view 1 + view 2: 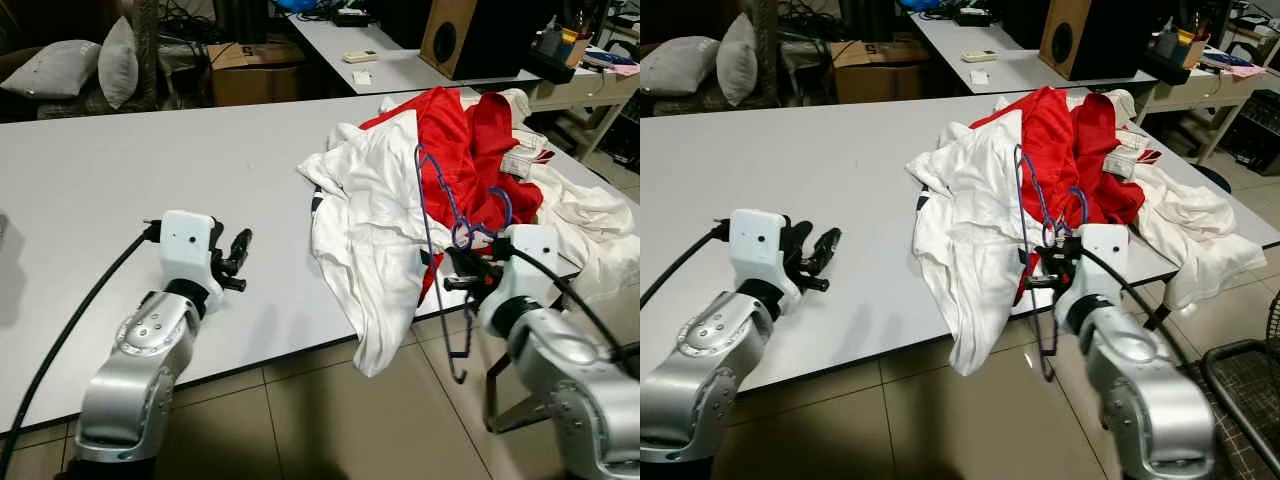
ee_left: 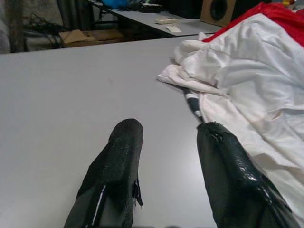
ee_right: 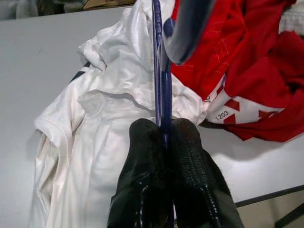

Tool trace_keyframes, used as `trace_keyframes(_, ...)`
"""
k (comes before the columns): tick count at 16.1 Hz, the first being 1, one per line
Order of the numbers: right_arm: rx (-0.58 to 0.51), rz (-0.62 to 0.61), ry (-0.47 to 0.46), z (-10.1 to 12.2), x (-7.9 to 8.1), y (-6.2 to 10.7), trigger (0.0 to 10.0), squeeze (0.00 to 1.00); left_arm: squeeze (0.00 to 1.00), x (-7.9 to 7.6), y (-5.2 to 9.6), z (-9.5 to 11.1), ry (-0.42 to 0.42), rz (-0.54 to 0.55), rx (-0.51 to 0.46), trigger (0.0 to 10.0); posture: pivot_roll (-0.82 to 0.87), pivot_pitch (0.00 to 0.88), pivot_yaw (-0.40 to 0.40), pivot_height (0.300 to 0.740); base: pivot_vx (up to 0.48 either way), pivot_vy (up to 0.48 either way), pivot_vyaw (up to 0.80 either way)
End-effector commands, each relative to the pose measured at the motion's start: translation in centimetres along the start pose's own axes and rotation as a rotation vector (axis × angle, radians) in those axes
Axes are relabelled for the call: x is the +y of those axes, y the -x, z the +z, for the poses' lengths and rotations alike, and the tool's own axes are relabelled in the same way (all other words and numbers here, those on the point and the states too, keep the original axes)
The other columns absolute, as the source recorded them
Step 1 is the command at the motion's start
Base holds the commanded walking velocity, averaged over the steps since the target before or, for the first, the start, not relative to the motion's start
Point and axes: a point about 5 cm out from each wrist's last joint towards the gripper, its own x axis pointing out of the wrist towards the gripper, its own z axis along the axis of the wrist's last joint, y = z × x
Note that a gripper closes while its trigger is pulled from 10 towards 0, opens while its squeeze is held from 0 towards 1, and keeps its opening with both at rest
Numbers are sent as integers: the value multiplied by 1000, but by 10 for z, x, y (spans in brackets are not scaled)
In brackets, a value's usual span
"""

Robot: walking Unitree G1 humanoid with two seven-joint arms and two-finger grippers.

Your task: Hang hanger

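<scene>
your right pincer (image 3: pixel 164 130) is clamped on the wire of the purple hanger (image 1: pixel 437 215), at the near edge of the table (image 1: pixel 150 160). the hanger stands against the white shirt (image 1: pixel 375 225) and red clothes (image 1: pixel 470 140). your left pincer (image 2: pixel 164 142) rests wide apart above bare table, left of the heap.

Your inventory: table (image 1: pixel 150 180), smooth matt grey laminate. Hanger (image 1: pixel 436 215), thin glossy purple wire, clamped in your right pincer (image 3: pixel 164 130). White garments (image 1: pixel 365 215), soft creased cloth; red garments (image 1: pixel 470 135), cloth. Pincer fingers (image 2: pixel 118 161), black textured rubber. Arms, brushed silver metal.
</scene>
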Motion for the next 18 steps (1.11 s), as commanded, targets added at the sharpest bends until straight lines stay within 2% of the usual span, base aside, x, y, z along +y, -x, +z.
trace_keyframes(1, -17, 0, 15, 8, -2, 3, 10000, 0, 0, -6, -4, 1, 6, -17, 1, 10000, -54, 0, -60, 740, 0, 0, 0)
trace_keyframes(3, -57, 4, 59, 14, -3, 5, 10000, 0, 0, -11, -4, 3, -31, -13, -25, 10000, -60, 0, -72, 740, 0, 0, 0)
trace_keyframes(4, -81, 5, 67, 16, -2, 5, 10000, 0, 0, -13, -5, 3, -21, -13, -33, 10000, -61, 0, -76, 740, 0, 0, 0)
trace_keyframes(5, -130, 22, 125, 23, 2, 5, 10000, 0, 0, -13, -6, 6, -52, 11, -53, 10000, -62, 0, -77, 740, 0, 0, 0)
trace_keyframes(6, -156, 18, 225, 27, 6, 5, 10000, 0, 0, -14, -8, 9, -114, 20, -66, 10000, -61, 0, -77, 740, 0, 0, 0)
trace_keyframes(7, -163, 15, 276, 28, 7, 5, 10000, 0, 0, -17, -9, 10, -133, 9, -73, 10000, -61, 0, -77, 740, 0, 0, 0)
trace_keyframes(8, -168, 18, 287, 28, 8, 5, 10000, 0, 0, -18, -9, 10, -132, 3, -76, 10000, -60, 0, -78, 740, 0, 0, 0)
trace_keyframes(10, -146, 15, 204, 22, 4, 6, 10000, 0, 0, -21, -11, 12, -131, 13, -89, 10000, -57, 0, -75, 740, 0, -122, 0)
trace_keyframes(11, -146, 19, 193, 21, 3, 6, 10000, 0, 0, -21, -11, 12, -134, 13, -92, 10000, -56, 0, -73, 740, 0, -292, 0)
trace_keyframes(18, -132, 10, 184, 16, -3, 8, 10000, 0, 0, -24, -14, 11, -125, -2, -98, 10000, -61, 0, -62, 740, 0, -319, 0)
